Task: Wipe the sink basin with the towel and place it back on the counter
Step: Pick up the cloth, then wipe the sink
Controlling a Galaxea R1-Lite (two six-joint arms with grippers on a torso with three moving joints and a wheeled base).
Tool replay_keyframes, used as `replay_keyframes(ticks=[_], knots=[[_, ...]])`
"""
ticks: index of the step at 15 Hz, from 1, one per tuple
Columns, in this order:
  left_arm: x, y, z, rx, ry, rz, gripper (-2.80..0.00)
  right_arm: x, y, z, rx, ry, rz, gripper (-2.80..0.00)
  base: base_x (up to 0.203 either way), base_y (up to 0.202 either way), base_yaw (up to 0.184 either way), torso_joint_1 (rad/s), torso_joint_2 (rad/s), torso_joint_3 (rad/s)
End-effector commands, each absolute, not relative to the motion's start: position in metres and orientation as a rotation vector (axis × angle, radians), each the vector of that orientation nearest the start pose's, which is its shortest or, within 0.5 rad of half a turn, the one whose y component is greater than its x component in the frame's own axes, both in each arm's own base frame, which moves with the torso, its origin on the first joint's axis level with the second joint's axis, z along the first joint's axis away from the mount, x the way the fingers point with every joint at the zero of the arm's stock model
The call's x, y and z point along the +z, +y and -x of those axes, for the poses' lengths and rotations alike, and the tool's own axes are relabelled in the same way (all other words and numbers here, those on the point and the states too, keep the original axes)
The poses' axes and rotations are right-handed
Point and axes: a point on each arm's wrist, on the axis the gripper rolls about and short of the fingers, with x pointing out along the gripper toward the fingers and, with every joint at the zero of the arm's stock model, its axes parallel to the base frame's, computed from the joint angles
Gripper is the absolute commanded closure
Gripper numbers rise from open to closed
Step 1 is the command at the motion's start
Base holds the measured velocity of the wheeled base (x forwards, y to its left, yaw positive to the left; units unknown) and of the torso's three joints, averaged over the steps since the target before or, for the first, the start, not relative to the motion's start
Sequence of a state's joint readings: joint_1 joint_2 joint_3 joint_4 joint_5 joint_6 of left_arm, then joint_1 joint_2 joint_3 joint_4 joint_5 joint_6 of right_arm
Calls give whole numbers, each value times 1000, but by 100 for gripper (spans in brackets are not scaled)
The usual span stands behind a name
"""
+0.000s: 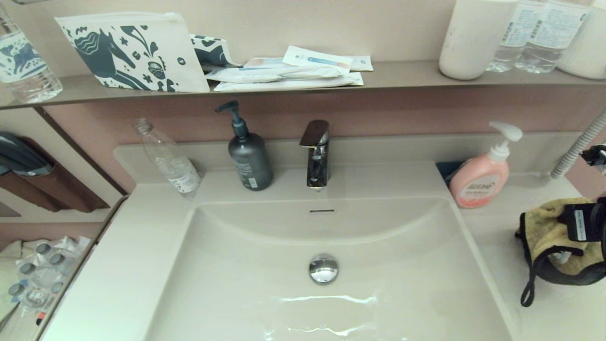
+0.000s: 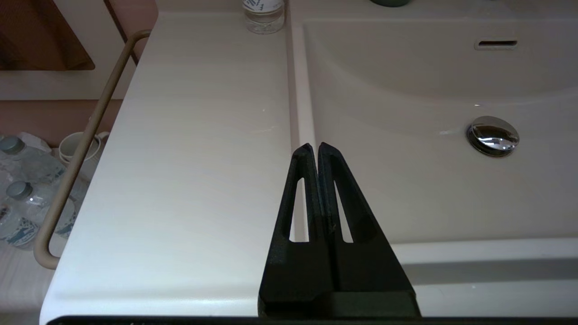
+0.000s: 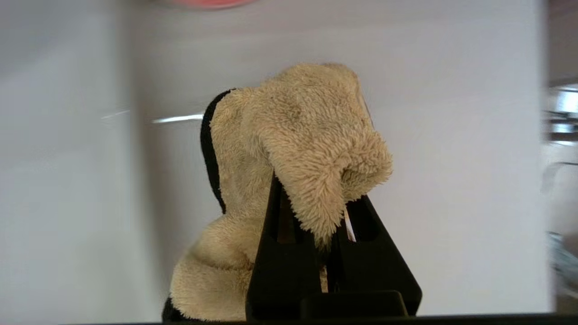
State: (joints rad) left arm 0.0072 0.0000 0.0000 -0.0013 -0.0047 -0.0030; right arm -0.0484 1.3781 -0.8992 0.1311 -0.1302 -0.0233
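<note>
My right gripper point(image 1: 565, 221) is shut on the mustard-yellow towel point(image 1: 544, 232), over the counter point(image 1: 497, 274) to the right of the sink basin point(image 1: 246, 284). In the right wrist view the towel point(image 3: 298, 122) bunches over the fingers point(image 3: 280, 253) and hides their tips. Its black loop point(image 1: 526, 291) dangles toward the counter. The basin holds a chrome drain plug point(image 1: 324, 268) and a slot overflow point(image 1: 322, 211). My left gripper point(image 2: 314, 146) is shut on nothing, parked near the basin's front left corner above the counter point(image 2: 194, 158), and is out of the head view.
A pink soap bottle point(image 1: 479, 182) stands on the counter just behind the towel. A grey pump bottle point(image 1: 249, 161), the faucet point(image 1: 316, 154) and a leaning clear bottle point(image 1: 168, 158) line the back rim. A corrugated hose point(image 1: 575, 147) runs at far right.
</note>
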Motion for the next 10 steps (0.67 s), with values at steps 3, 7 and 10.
replay_keyframes(ticks=[3, 7, 10], knots=[[76, 0, 23, 3, 0, 3, 0, 269, 42, -174, 51, 589, -53, 0, 0, 0, 0, 0, 0, 0], [76, 0, 23, 3, 0, 3, 0, 293, 98, -167, 151, 583, -151, 0, 0, 0, 0, 0, 0, 0], [76, 0, 23, 3, 0, 3, 0, 279, 142, -182, 175, 653, -201, 0, 0, 0, 0, 0, 0, 0]])
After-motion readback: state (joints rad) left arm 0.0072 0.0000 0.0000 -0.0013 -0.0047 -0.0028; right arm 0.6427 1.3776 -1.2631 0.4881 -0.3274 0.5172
